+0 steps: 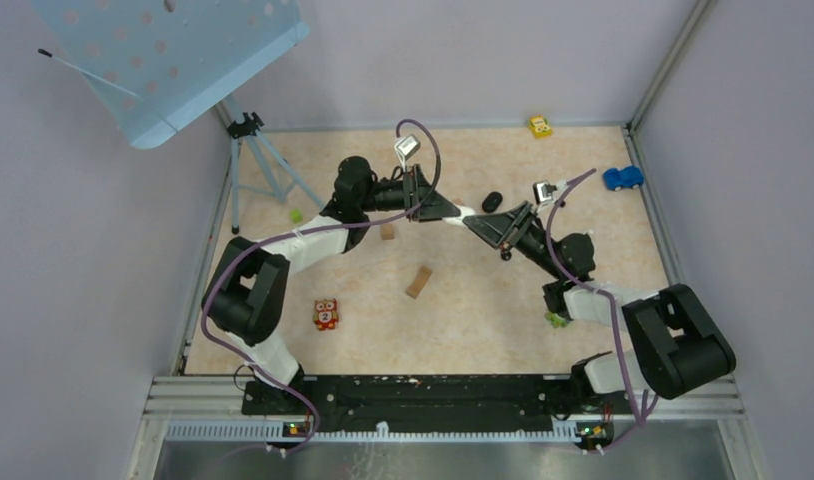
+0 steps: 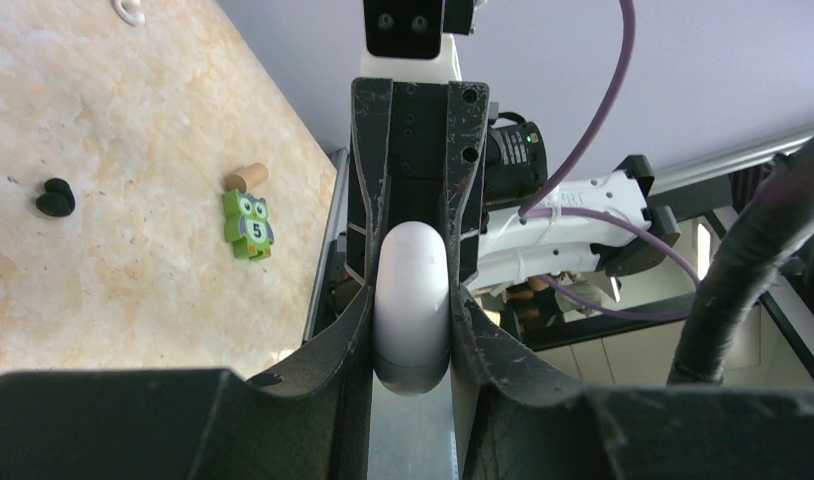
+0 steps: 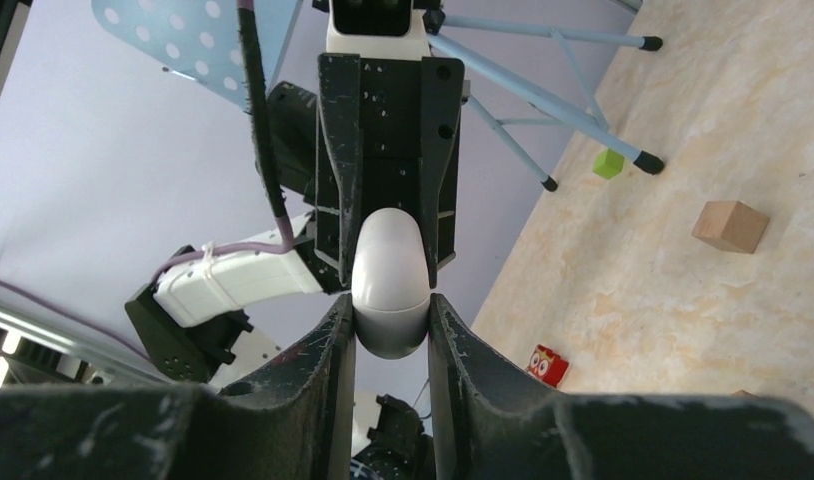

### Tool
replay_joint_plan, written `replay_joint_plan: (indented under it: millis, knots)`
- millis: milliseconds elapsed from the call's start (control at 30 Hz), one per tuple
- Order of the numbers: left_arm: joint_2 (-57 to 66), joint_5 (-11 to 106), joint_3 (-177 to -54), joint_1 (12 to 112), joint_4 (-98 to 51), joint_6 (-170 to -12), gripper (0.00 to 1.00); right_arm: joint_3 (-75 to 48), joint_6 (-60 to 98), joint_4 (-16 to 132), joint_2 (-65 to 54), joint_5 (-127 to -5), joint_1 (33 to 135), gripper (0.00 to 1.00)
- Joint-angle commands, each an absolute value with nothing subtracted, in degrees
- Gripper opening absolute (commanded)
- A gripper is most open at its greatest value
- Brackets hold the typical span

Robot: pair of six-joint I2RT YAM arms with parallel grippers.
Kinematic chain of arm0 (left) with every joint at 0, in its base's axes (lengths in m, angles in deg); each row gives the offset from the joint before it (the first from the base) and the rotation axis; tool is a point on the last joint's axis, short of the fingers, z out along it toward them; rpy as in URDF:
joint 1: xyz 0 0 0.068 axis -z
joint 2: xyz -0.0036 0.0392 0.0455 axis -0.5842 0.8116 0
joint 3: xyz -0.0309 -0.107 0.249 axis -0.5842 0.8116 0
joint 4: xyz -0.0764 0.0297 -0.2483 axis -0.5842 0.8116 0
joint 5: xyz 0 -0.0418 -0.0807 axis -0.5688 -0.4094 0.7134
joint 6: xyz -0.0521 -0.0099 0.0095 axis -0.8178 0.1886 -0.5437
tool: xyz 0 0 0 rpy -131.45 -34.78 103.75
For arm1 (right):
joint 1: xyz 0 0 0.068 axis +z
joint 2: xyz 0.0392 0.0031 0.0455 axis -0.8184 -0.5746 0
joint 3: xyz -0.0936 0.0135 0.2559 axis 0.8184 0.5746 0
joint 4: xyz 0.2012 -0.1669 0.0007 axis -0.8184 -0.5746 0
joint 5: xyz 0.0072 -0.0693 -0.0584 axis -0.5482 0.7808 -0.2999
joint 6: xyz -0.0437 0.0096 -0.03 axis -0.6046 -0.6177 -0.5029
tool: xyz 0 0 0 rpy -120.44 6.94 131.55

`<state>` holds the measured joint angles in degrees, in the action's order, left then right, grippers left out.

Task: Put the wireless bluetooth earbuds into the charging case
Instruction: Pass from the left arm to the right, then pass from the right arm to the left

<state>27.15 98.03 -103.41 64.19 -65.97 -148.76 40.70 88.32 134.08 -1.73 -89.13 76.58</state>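
Observation:
A white rounded charging case hangs in the air over the middle of the table, gripped from both ends. My left gripper is shut on it from the left and my right gripper from the right. In the left wrist view the case sits between the fingers of my left gripper. In the right wrist view the case sits between those of my right gripper. Its lid looks closed. Black earbuds lie on the table just behind the case and also show in the left wrist view.
Two tan wooden blocks lie below the grippers. A red owl block, a green owl block with a cork, a green cube, a yellow owl block, a blue car and a tripod stand around.

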Motion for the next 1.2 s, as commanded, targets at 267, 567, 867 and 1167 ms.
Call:
replay_joint_plan:
  millis: [267, 567, 867, 1167]
  knots:
    - [23.07, 113.82, -115.23, 63.64, -33.95, -122.74, 0.62, 35.68, 86.31, 139.09, -4.81, -111.62, 74.52, 0.0]
    - [21.55, 113.4, -120.25, 63.6, 1.46, -100.65, 0.61, 28.94, 65.37, 107.11, 1.74, -125.87, 72.33, 0.0]
    - [21.33, 114.54, -118.28, 63.65, 3.26, -99.93, 0.6, 17.29, 36.22, 66.38, 3.68, -128.15, 72.31, 0.0]
    - [22.9, 115.52, -119.11, 64.1, 1.75, -103.53, 0.55, 19.57, 40.72, 72.97, 3.92, -131.98, 72.32, 0.0]
